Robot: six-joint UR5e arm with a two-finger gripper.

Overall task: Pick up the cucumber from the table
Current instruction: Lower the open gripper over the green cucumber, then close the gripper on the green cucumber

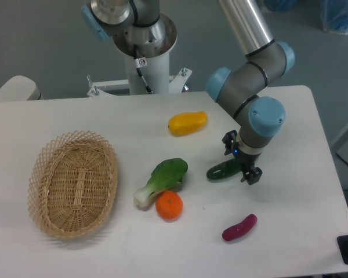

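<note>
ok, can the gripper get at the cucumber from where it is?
Probably yes. The gripper sits over the right end of the cucumber, fingers either side, and the bok choy lies clear to the left. It has not closed yet.

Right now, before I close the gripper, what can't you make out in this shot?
- Cucumber: its right end is hidden behind the gripper in the fixed camera view.
- Gripper: fingers too small and foreshortened to judge contact.
- Table: near and left edges cut off by the frame.
</note>
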